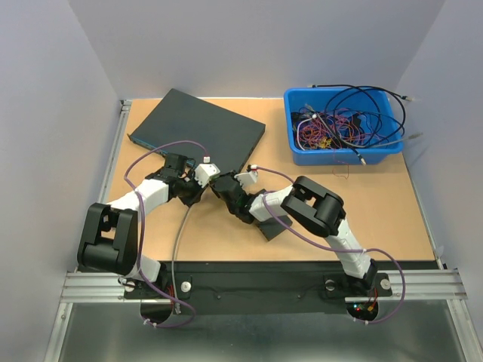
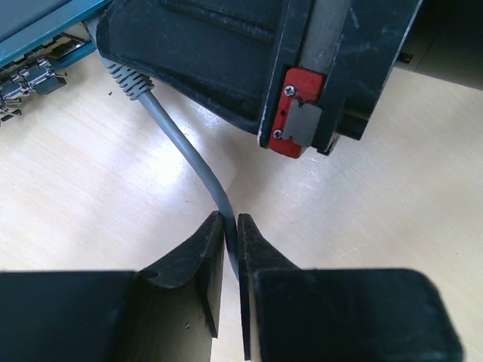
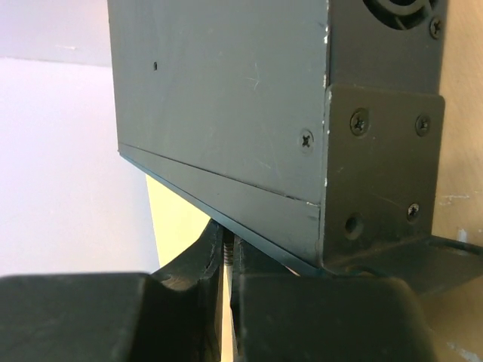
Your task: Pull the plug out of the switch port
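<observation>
The dark switch (image 1: pixel 198 124) lies at the table's back left, with its port row (image 2: pixel 30 75) facing the arms. A grey cable (image 2: pixel 185 147) ends in a ribbed plug boot (image 2: pixel 130 83) at that port face. My right gripper (image 3: pixel 226 245) is shut at the ribbed plug (image 3: pixel 227 253) just under the switch's edge (image 3: pixel 226 98). Its fingers hide the plug's tip, so whether the plug sits in the port is hidden. My left gripper (image 2: pixel 231 226) is shut on the cable a short way back. From above, both grippers (image 1: pixel 195 185) (image 1: pixel 219 181) meet at the switch's front.
A blue bin (image 1: pixel 343 154) full of tangled wires stands at the back right. A black flat piece (image 1: pixel 273 226) lies under the right forearm. The grey cable (image 1: pixel 178 241) trails toward the near edge between the arm bases.
</observation>
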Controlling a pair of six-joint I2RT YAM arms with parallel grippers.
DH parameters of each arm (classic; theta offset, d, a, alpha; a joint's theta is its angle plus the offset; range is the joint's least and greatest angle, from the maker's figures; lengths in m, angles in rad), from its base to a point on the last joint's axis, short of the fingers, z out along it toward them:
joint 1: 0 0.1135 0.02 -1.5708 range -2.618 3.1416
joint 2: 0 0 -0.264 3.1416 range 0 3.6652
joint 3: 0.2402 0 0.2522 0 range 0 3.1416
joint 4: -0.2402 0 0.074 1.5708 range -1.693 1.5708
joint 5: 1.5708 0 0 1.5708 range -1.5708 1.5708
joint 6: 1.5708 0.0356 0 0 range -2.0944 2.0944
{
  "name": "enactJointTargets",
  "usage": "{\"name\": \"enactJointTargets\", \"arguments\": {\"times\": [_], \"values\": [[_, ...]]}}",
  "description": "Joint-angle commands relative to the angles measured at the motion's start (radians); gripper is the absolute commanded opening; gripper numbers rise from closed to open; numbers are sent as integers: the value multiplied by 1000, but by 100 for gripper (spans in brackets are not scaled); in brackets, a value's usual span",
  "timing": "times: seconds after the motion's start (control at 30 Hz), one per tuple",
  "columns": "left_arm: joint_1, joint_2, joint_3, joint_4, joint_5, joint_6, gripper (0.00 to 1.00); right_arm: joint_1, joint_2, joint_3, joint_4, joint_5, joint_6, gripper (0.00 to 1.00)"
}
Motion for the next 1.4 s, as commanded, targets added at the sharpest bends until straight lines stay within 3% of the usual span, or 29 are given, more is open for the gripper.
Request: {"name": "enactJointTargets", "arguments": {"times": [0.0, 0.07, 0.13, 0.33, 0.4, 0.67, 0.87, 0.93, 1.0, 1.03, 1.1, 1.37], "values": [[-7, -39, 20, -65, 72, 9, 14, -72, 21, -6, 107, 134, -52, 0], [-7, -42, 19, -66, 75, 9, 14, -72, 25, -3, 110, 146, -56, 2], [-8, -42, 22, -65, 78, 9, 13, -72, 36, 10, 110, 157, -50, 27], [-8, -54, 19, -68, 87, 9, 13, -73, 50, 33, 110, 207, -46, 40], [-10, -57, 19, -69, 90, 9, 13, -75, 50, 23, 110, 229, -37, 38], [-15, -72, 14, -75, 98, 14, 12, -88, 65, 19, 105, 259, -24, 1], [-15, -77, 11, -77, 99, 17, 12, -90, 51, 17, 105, 238, -96, 0], [-15, -74, 14, -75, 102, 20, 13, -89, 51, 17, 104, 165, -127, 0], [-15, -74, 26, -88, 105, 38, 35, -84, 54, 13, 101, 59, -132, 0], [-13, -75, 40, -95, 107, 45, 55, -75, 54, 4, 95, 37, -132, 0], [-5, -81, 59, -112, 113, 55, 67, -62, 47, -4, 78, 8, -138, 0], [130, -51, 244, -146, 191, 85, 70, -27, 39, -21, 44, -79, -144, 0]]}}
